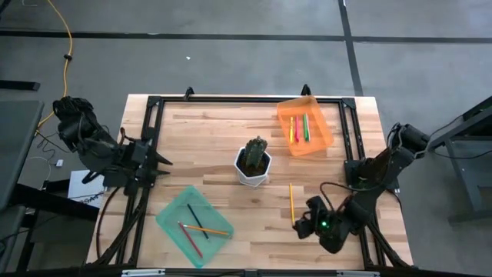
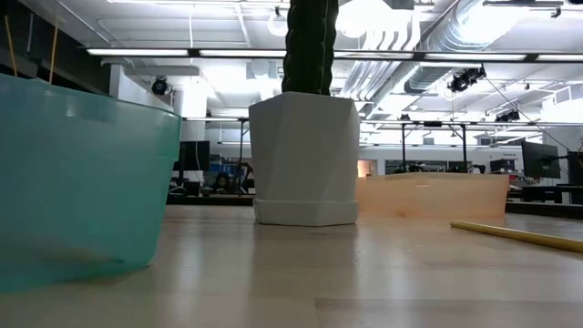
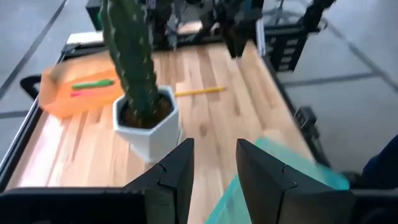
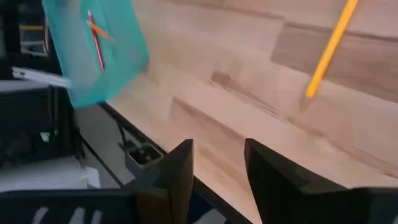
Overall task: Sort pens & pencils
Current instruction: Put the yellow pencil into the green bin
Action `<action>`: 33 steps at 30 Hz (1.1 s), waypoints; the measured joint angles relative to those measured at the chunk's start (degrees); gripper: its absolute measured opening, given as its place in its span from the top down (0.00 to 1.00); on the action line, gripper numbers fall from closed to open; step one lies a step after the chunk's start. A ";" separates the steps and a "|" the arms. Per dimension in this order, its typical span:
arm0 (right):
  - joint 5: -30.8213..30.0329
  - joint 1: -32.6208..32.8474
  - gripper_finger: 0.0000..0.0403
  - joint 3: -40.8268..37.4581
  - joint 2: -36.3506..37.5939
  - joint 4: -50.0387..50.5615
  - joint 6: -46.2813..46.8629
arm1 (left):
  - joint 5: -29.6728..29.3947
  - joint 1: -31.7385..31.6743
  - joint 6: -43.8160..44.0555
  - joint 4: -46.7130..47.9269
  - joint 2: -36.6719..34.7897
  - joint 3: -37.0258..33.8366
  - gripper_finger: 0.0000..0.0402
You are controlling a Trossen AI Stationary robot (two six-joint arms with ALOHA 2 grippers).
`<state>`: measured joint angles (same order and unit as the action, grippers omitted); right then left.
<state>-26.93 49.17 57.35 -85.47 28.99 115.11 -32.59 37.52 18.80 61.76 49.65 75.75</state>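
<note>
Near the surface's front edge, the right pincer (image 1: 301, 225), spread and empty, should straddle the yellow pencil (image 1: 291, 200) mid-shaft before pinching.

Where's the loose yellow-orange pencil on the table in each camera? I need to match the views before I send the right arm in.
High view: yellow-orange pencil lies on bare wood, right of the potted cactus, just beyond the right gripper.
Low view: pencil at the right edge, flat on the table.
Left wrist view: pencil behind the cactus pot.
Right wrist view: pencil upper right, unheld.
Shared landmark: the cactus pot, absent only from the right wrist view.
</note>
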 joint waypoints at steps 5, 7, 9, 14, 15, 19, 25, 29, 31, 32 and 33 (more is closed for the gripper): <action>4.92 -5.96 0.71 3.93 -0.97 7.77 -3.30 | -0.25 0.00 1.41 5.20 -0.73 -0.59 0.73; 8.15 -8.56 0.71 4.47 -1.04 11.44 -4.89 | -0.19 0.00 1.66 6.02 -0.88 -1.33 0.73; 11.38 -10.87 0.71 4.48 -1.12 15.13 -6.04 | 0.24 0.00 2.09 6.50 -0.85 -2.14 0.73; 15.61 -14.68 0.71 4.51 -1.12 18.72 -6.84 | 1.76 0.00 2.67 8.11 -0.90 -2.98 0.73; 16.20 -15.41 0.71 4.51 -1.12 18.80 -6.55 | 1.87 0.00 2.69 8.20 -0.87 -3.04 0.73; 17.98 -18.50 0.71 4.52 -1.30 18.75 -5.57 | 1.93 0.00 2.67 8.93 -0.85 -3.08 0.73; 22.97 -21.76 0.71 4.56 -3.48 21.07 -6.87 | 2.94 0.00 2.50 9.48 -0.85 -3.08 0.73; 26.36 -22.61 0.71 4.56 -6.04 19.93 -7.56 | 3.25 0.00 2.50 10.31 -0.85 -3.08 0.73; 26.57 -22.82 0.71 4.56 -7.39 18.55 -7.58 | 3.28 0.00 2.50 10.45 -1.10 -3.08 0.73; 26.72 -22.92 0.71 4.56 -7.98 17.55 -7.69 | 3.36 0.00 2.50 10.48 -1.25 -3.08 0.73; 26.94 -22.93 0.71 4.56 -8.56 16.63 -8.00 | 3.49 0.00 2.49 10.47 -1.29 -3.08 0.73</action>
<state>0.02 26.24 61.91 -94.03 45.61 107.10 -29.09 37.52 21.30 72.23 48.36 72.66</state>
